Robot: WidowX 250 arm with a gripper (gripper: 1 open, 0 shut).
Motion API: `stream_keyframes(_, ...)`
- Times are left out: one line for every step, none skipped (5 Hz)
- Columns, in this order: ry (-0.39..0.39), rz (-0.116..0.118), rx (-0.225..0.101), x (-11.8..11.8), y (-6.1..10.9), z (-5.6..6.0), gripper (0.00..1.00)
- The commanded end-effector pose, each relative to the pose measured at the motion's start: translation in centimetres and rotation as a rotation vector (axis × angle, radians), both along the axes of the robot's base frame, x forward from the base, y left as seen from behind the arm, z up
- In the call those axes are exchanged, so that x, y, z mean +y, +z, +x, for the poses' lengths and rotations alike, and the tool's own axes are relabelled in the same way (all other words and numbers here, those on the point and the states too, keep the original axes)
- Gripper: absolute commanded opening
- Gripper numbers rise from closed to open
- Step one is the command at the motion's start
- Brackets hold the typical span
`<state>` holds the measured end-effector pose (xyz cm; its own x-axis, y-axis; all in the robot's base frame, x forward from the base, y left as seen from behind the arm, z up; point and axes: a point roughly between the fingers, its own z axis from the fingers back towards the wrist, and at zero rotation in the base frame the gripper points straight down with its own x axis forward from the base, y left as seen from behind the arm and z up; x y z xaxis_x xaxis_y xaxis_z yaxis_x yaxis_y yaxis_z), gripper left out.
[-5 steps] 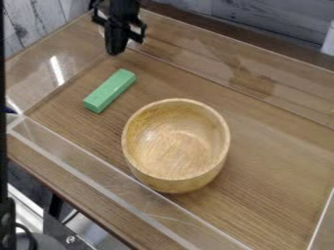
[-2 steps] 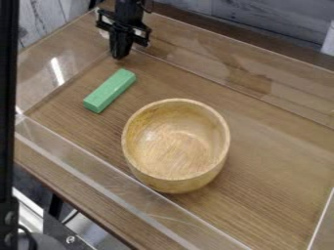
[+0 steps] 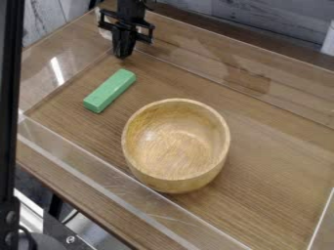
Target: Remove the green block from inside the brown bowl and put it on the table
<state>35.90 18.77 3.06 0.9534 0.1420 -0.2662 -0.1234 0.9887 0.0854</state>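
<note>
The green block (image 3: 109,90) lies flat on the table (image 3: 261,107), left of the brown bowl (image 3: 177,143) and apart from it. The bowl stands upright and its inside shows bare wood. My gripper (image 3: 123,51) hangs at the back left, pointing down, beyond the block's far end and not touching it. Its black fingers are shut with nothing between them.
Low clear acrylic walls (image 3: 78,161) run along the table's front and left sides. A dark vertical bar (image 3: 11,117) crosses the left edge of the view. Bare wood lies to the right of the bowl and behind it.
The gripper has shifted slightly to the right at the back. The block and bowl have not moved.
</note>
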Motion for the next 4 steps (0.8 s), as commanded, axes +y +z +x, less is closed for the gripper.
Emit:
stream_keyframes(0.033,0.037,-0.100,0.2,2.9,0.5,0.00)
stream_keyframes(0.061,0.046,-0.119,-0.3,3.2,0.1,0.00)
stream_keyframes(0.091,0.053,-0.136,-0.7,3.5,-0.3,0.00)
stream_keyframes(0.119,0.032,-0.148,-0.8,3.3,-0.9,1.00)
